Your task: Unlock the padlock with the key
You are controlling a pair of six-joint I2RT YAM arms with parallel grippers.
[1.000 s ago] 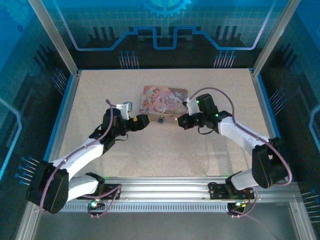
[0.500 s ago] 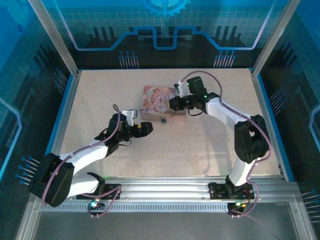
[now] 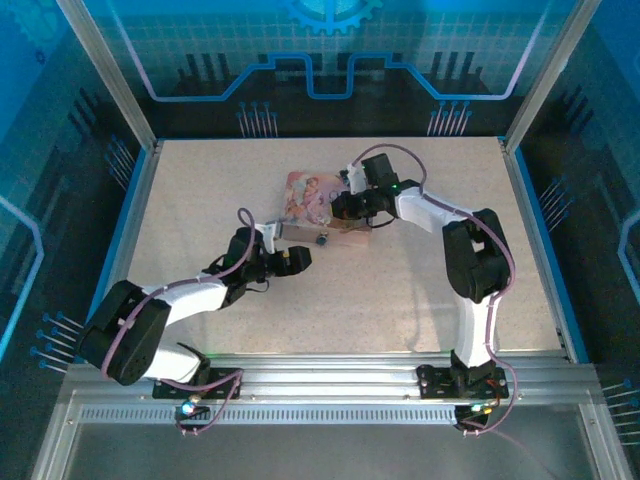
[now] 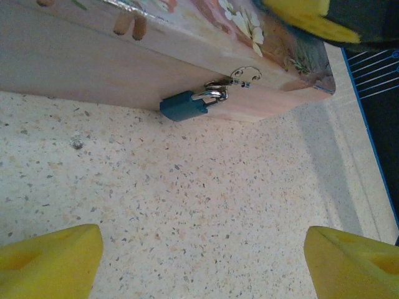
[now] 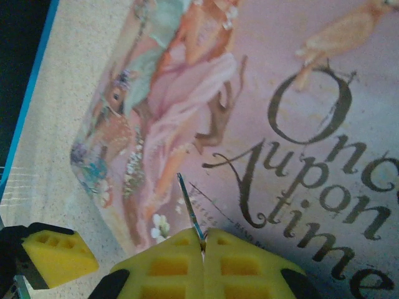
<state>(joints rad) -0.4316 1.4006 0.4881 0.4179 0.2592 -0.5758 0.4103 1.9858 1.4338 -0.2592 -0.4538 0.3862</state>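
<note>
The small blue padlock (image 4: 182, 106) hangs by its silvery shackle (image 4: 215, 94) from the hasp on the front wall of the pink tin (image 4: 93, 62); from above, the padlock (image 3: 322, 240) lies at the tin's near edge. My left gripper (image 4: 202, 268) is open, low over the table in front of the padlock, with a wide gap between its yellow fingers (image 4: 50, 261). My right gripper (image 5: 204, 235) is shut on the key (image 5: 189, 212), whose thin blade sticks out over the tin's printed lid (image 5: 293, 81). From above, the right gripper (image 3: 340, 207) hovers over the tin and the left gripper (image 3: 292, 258) sits just left of the padlock.
The speckled table (image 3: 400, 290) is walled by a blue rail on the right (image 3: 535, 230) and left. The left gripper is at the tin's near left corner, the right one over the lid; one left finger (image 5: 53, 252) shows beside the right gripper.
My right gripper, still holding the key, has swung from the tin's front edge up and left over the lid. The left arm has drawn in, its gripper moving slightly nearer and staying open.
</note>
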